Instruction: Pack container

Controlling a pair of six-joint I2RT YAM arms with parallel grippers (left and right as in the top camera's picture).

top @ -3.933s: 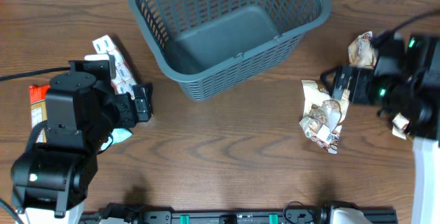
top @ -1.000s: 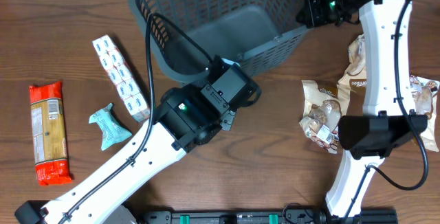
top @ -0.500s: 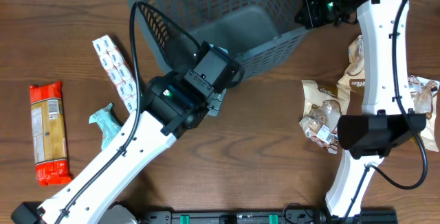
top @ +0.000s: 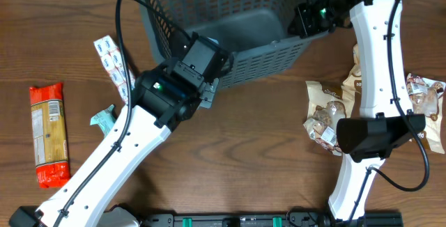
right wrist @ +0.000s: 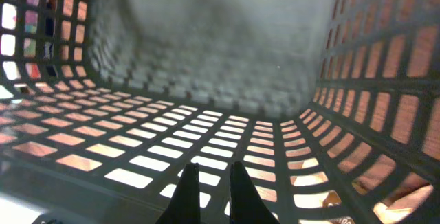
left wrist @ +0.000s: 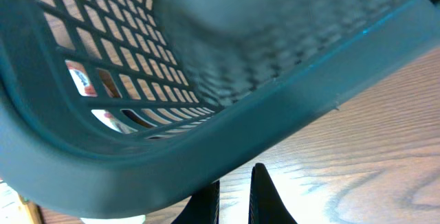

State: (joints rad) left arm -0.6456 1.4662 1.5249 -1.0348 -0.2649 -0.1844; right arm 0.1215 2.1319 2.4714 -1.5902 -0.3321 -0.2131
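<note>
A large dark grey basket, the container (top: 259,58), sat at the far middle of a brown wooden table (top: 244,157). Its far rim was cut off by the top edge of the overhead view. It had slotted lattice walls and a solid floor, and nothing lay inside it. It stood askew to the table edge, with one long wall facing the near side.

The left gripper (left wrist: 234,178) was at the near left corner of the container, just under the thick outer rim. Its two dark fingers were drawn almost together, with only a thin slit between them. Their tips reached the underside of the rim, but I could not tell whether they pinched any part of it.

The right gripper (right wrist: 212,183) was at the container's right end, reaching in from above. Its fingers were also closed to a narrow gap, facing the lattice wall and the blurred floor. No object showed between them.

On the left of the table, a white and blue strip of small packs (top: 115,70) lay just beside the container. A crumpled teal wrapper (top: 104,121) lay nearer, partly under the left arm. A long red packet (top: 49,135) lay well apart at the far left. To the right of the container, several crinkled brown and white snack bags (top: 326,119) lay around the right arm.
</note>
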